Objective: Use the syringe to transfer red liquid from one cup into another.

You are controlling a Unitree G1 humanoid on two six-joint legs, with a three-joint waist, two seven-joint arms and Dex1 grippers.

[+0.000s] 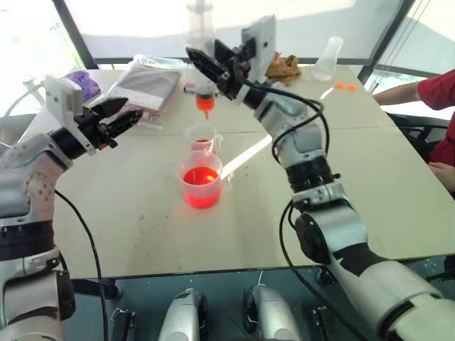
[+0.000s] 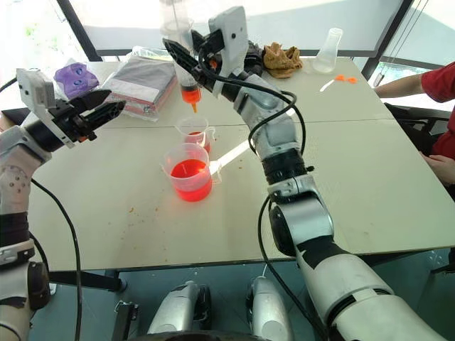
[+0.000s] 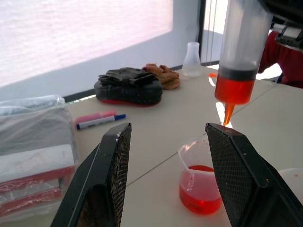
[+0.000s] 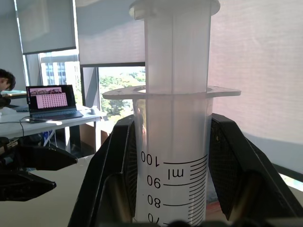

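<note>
My right gripper [image 1: 205, 71] is shut on the barrel of the syringe [image 1: 201, 28], which it holds upright above the table. The lower end of the barrel holds red liquid [image 1: 205, 101], and the orange tip hangs just over the mouth of the smaller cup [image 1: 201, 136]. That cup has a little red liquid [image 3: 200, 196] at its bottom. The larger beaker [image 1: 201, 183] stands just in front of it, more than half full of red liquid. My left gripper [image 1: 135, 108] hovers open to the left of both cups, pointing toward them, with nothing between its fingers [image 3: 113, 179].
At the back of the table lie a bagged package [image 1: 146, 89], a purple object [image 1: 84, 84], a brown cloth [image 1: 283, 67], a black and red case [image 3: 128, 87], two markers [image 3: 97, 120] and a conical flask [image 1: 327, 60]. A person in red [image 1: 435, 92] sits at the right edge.
</note>
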